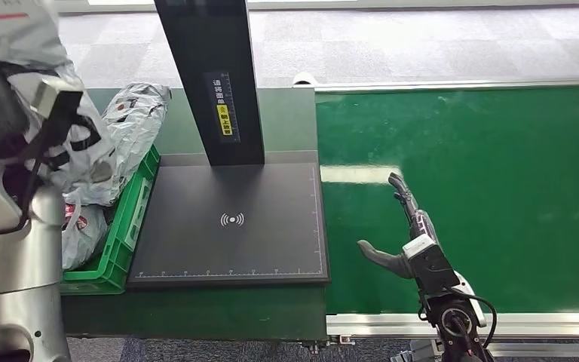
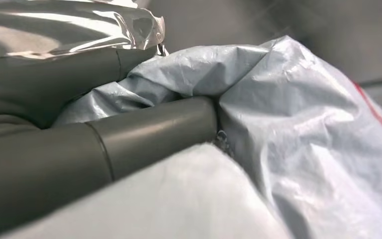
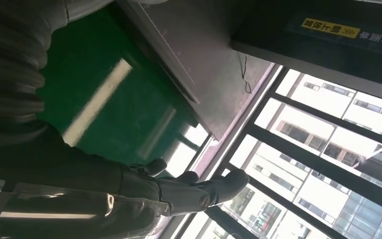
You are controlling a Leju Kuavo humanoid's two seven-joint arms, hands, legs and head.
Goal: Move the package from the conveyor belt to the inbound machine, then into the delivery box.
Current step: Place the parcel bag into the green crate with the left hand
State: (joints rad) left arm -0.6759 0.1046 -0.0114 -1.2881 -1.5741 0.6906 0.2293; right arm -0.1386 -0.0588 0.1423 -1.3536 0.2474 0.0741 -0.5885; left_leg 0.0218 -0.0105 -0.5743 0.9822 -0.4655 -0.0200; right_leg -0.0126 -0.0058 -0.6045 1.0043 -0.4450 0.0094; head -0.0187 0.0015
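Gripped in our left hand [image 2: 129,134], the package [image 2: 308,149] hangs directly above the delivery box [image 1: 124,234], while our right hand [image 1: 407,226] rests open-fingered over the conveyor belt [image 1: 497,166].

Green belt [image 1: 482,188]; black scanner pad [image 1: 230,226] with white wave mark; green crate [image 1: 124,241] left of the pad holds grey-white bags [image 1: 132,121]; yellow label [image 1: 225,121] on black post [image 1: 207,75].

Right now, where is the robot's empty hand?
In the head view the right hand hovers open over the green belt, on the right, just beside the black scanner plate.
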